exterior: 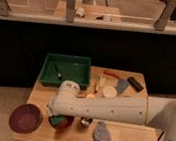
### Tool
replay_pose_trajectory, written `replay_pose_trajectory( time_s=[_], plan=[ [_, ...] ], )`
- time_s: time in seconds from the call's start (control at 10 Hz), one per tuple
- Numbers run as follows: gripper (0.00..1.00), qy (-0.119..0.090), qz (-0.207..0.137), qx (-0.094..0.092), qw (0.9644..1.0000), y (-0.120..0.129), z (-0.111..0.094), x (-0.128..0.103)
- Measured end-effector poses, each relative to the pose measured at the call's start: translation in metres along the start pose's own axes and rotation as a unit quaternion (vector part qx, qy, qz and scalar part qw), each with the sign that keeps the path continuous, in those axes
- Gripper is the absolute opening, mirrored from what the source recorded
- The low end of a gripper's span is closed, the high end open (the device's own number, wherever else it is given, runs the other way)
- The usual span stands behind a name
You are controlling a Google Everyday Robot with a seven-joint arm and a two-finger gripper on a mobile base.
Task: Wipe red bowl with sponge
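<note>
Camera view: the red bowl (pixel 63 124) sits at the wooden table's (pixel 133 139) front edge, the gripper (pixel 59 117) right over it; clenched or released, I cannot tell. 1 maroon plate (pixel 24 118) lies just beside the bowl, and a grey-blue rag (pixel 102 134) lies near on the other side.

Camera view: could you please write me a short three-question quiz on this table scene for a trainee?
1. True or false: the gripper is at the red bowl, near the table's front edge.
2. Which thing lies just left of the red bowl in the view? A) the maroon plate B) the black block C) the green tray
3. Fill in: the grey-blue rag lies to the bowl's ___ in the view.

Key: 1 true; 2 A; 3 right.
</note>
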Motion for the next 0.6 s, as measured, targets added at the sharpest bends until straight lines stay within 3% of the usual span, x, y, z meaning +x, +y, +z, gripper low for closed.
replay_pose_trajectory(
  time_s=[0.6],
  plan=[
    [0.00,0.001,0.014,-0.014,0.9998,0.018,-0.007,-0.014]
  ],
)
